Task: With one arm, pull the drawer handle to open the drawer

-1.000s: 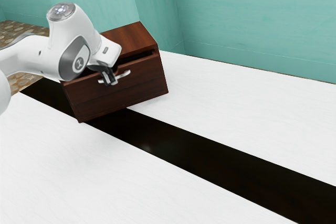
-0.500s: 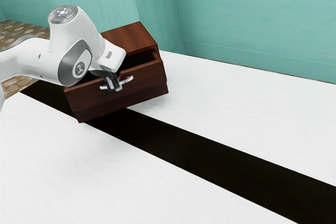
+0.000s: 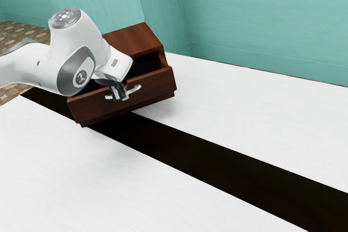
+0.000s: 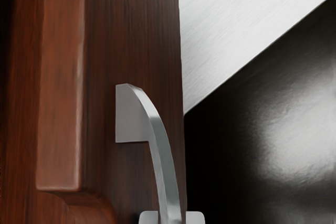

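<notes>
Tool [image 3: 117,94] in tight pinch on handle [image 3: 132,88], drawer [image 3: 153,86] further out of cabinet [image 3: 133,37] vs 0.5 s ago.

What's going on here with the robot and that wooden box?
A white robot arm is opening a small wooden cabinet that sits on a white table with a black stripe. Its black gripper is closed on the silver handle of the drawer. The drawer is partly pulled out, with a dark gap showing behind its front, so it is open some way but not fully.
</notes>
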Controlling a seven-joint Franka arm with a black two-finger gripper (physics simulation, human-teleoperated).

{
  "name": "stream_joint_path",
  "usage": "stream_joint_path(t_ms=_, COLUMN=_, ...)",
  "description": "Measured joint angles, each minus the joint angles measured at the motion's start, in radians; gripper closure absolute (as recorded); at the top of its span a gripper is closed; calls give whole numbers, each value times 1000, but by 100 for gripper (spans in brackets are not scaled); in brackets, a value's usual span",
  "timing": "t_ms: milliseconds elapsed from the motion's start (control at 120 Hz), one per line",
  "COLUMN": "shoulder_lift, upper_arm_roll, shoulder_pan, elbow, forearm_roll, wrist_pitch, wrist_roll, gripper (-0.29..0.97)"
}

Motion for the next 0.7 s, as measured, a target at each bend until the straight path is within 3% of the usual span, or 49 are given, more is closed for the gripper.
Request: stream_joint_path(t_ms=700, shoulder_lift=-112, upper_arm_roll=-36, shoulder_pan=-11, elbow=-122, forearm_roll=-1, wrist_pitch=8, wrist_roll=-35, gripper=79)
